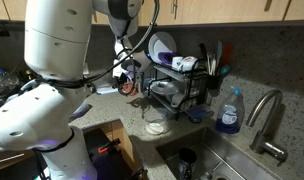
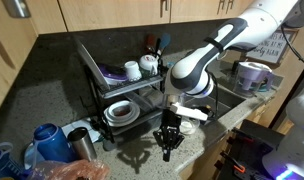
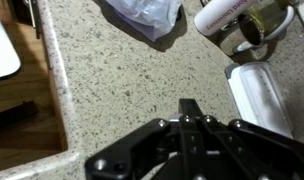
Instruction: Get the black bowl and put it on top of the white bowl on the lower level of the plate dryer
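Speckled kitchen counter (image 3: 122, 80): approach step, nothing held.
Gripper (image 2: 168, 148) jaws together; plate dryer (image 2: 90, 68) at ten o'clock; next, open for black bowl.

Countertop (image 3: 132, 80) speckled stone, smooth with a dull sheen; plate dryer (image 2: 92, 72) thin black coated wire; white bowl (image 2: 120, 112) on its lower level glossy, glazed-looking; gripper (image 3: 192, 110) matt black; cabinet doors (image 2: 102, 15) smooth pale wood; faucet (image 1: 264, 115), far right, shiny metal.

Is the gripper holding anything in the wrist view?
No, the gripper is shut with nothing in it, and only the speckled counter lies beneath it.
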{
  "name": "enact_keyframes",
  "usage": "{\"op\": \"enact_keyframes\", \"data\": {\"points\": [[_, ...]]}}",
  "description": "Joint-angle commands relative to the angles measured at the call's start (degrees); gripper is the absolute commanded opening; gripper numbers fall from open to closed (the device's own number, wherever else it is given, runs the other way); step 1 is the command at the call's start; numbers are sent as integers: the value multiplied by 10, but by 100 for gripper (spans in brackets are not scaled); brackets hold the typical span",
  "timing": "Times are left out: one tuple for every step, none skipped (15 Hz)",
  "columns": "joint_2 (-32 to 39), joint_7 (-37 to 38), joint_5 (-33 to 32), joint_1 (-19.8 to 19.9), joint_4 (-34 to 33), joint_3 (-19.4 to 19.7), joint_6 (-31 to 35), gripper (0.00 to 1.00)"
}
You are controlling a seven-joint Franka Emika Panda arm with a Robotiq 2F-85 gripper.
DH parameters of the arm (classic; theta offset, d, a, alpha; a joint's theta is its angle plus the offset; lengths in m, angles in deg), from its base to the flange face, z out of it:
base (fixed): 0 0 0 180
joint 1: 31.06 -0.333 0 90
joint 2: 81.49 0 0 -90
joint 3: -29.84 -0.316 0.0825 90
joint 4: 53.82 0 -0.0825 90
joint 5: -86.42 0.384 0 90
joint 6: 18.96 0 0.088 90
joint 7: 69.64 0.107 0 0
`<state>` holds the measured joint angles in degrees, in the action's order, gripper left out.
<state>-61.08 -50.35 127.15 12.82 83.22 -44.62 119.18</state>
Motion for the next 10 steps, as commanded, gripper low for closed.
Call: {"op": "enact_keyframes", "data": {"points": [[-54,-25,-42,48,16,-30,-65,1],[-62,-35,-56,58,17,-34,-80,1],[-67,-40,-69,65,17,-38,-92,1],[-73,-49,-84,73,16,-40,-104,1],[-77,-56,-97,79,16,-43,-112,1],[-81,-61,-106,85,16,-47,-119,1],[-84,-67,-112,89,16,-49,-119,1],[-85,-66,-116,93,16,-51,-119,0],[-85,-64,-114,95,16,-51,-114,0],[-59,-55,-113,77,10,-35,-104,0]]}}
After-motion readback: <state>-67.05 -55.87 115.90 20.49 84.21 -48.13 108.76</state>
